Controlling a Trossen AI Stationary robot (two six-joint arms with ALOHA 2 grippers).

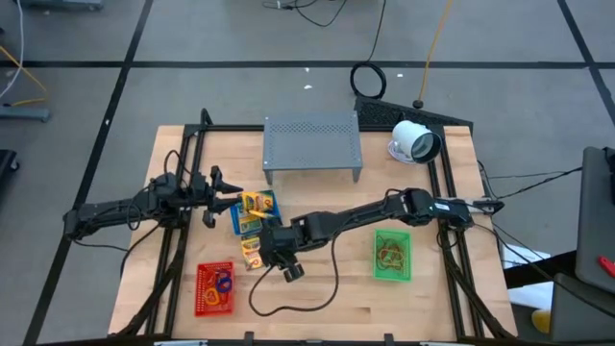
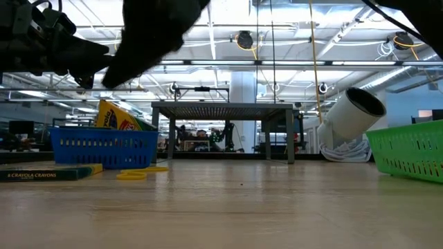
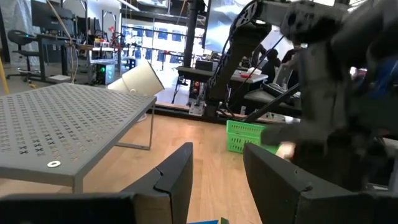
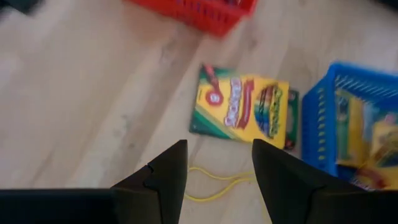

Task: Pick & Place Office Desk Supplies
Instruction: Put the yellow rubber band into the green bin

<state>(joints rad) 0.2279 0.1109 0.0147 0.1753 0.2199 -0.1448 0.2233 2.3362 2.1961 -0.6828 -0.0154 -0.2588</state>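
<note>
I have the right gripper (image 1: 282, 258) out over the middle of the table, hanging above the wood just beside the blue basket (image 1: 253, 213); its fingers (image 4: 163, 174) stand apart with nothing between them, and past them I see a crayon pack (image 4: 242, 115) lying flat on the table and a yellow band (image 4: 219, 181) on the bare wood near it; the pack sits between the blue basket (image 4: 354, 127) and the red basket (image 4: 199, 9). From above, that pack (image 1: 253, 252) lies just beside the blue basket's near end; the blue basket holds more crayon packs, one leaning up out of it in the low view (image 2: 116, 117). The left gripper (image 1: 213, 197) hovers at the blue basket's left side, fingers (image 3: 177, 180) apart and empty, pointing across the table to the right. The red basket (image 1: 214, 288) sits near the front left with bands inside; the green basket (image 1: 391, 256) sits to the right, well apart from the others, also with bands in it. The stand (image 1: 312, 146) is at the back centre, with the white device (image 1: 415, 142) to its right.
</note>
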